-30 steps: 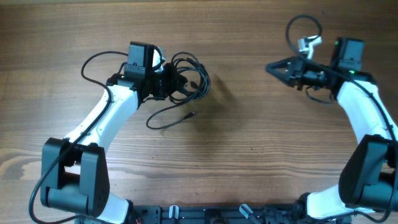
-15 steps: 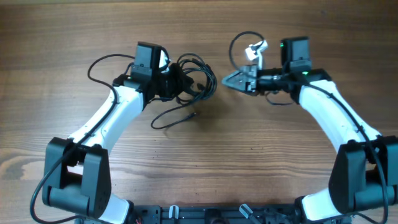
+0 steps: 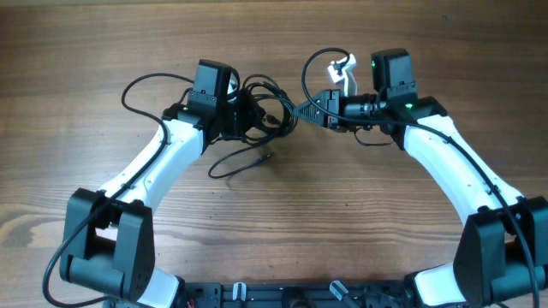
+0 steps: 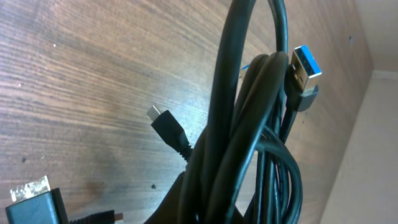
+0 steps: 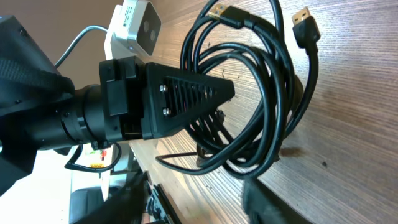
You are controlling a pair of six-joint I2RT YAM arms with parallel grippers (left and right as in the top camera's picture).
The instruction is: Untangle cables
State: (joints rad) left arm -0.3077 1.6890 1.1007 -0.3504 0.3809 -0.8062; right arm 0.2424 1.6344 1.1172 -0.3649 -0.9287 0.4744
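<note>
The cables [image 3: 272,103] are a knotted bundle of thin black cords at the table's upper middle. One loose tail [image 3: 244,162] trails toward the front and ends in a small plug. My left gripper [image 3: 248,115] is shut on the bundle's left side. In the left wrist view the cords [image 4: 249,124] rise from between the jaws, with a blue USB plug [image 4: 306,65] and a small plug [image 4: 165,124] showing. My right gripper [image 3: 301,109] stands open just right of the bundle, apart from it. The right wrist view has the loops [image 5: 273,81] ahead of its spread fingers [image 5: 273,199].
The bare wooden table [image 3: 360,197] stretches toward the front. The left arm's own thick wire [image 3: 137,85] loops out at the left. The right arm's wire [image 3: 310,64] arcs above its wrist, next to a white camera block [image 3: 344,67]. The arm bases [image 3: 282,295] line the front edge.
The right arm has swung left from the far right side up to the bundle, and its jaws have opened. The left gripper has shifted slightly right with the bundle.
</note>
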